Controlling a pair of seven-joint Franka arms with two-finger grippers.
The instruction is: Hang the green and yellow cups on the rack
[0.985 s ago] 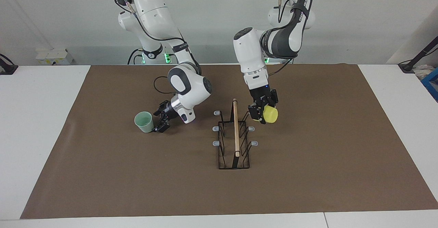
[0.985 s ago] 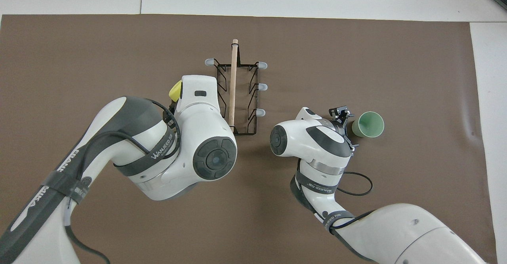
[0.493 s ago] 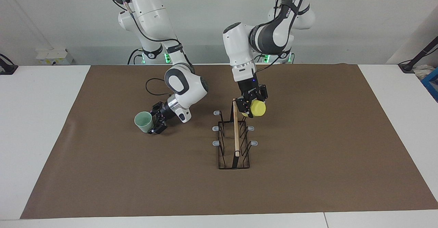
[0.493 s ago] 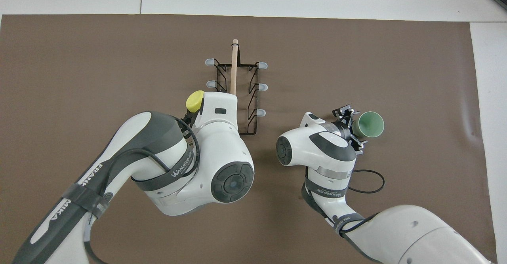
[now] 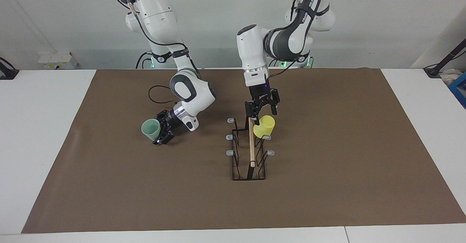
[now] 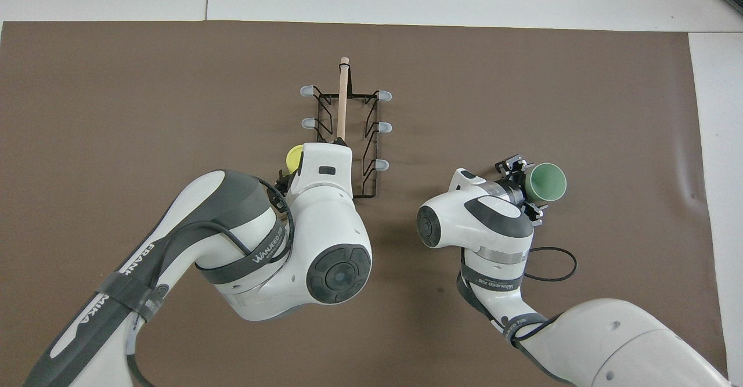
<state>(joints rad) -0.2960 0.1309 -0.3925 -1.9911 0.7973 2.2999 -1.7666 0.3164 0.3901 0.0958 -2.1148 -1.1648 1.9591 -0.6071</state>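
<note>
**Yellow cup on rack prong; green cup not yet lifted**

Yellow cup [image 5: 264, 126] tilted on a prong on the left-arm side of the rack [image 5: 249, 152], at the end nearest the robots, mouth angled down toward the frame. Probably hung that way so the grey-padded prong sits inside it. Left gripper [image 5: 263, 106] directly above cup, fingers apart, nothing between them; looks like a release. Contact between fingertips and cup not clear.

Green cup [image 5: 150, 129] on brown mat [image 5: 327, 184], toward right arm's end of table, standing upright with mouth up. Right gripper [image 5: 162, 130] low and level beside it, fingers spread around the cup's side, apparently set for a side grasp. Closure on cup not evident.

Overhead: left arm's wrist covers most of yellow cup [image 6: 294, 156] and the near rack end; prong under the cup unseen. Right gripper's [image 6: 525, 185] lower finger partly hidden by its wrist.
</note>
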